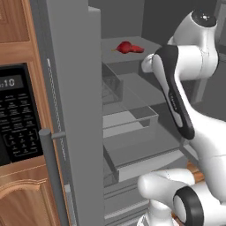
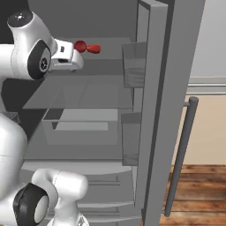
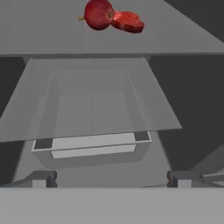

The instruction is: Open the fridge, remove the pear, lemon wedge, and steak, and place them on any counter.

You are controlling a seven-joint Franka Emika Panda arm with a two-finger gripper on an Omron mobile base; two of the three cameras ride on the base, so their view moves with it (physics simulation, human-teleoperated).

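Beyond the open end effector (image 3: 111,181) lies the steak (image 3: 128,22).

grey fridge (image 1: 75,88), red steak (image 3: 128,22), dark-red pear (image 3: 99,14)

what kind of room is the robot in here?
Most likely a home kitchen: an open fridge with food on its shelf, a black microwave set into wooden cabinets, and wood flooring.

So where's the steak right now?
The steak lies on an upper shelf inside the open fridge, touching a round red fruit on its left in the hand view.
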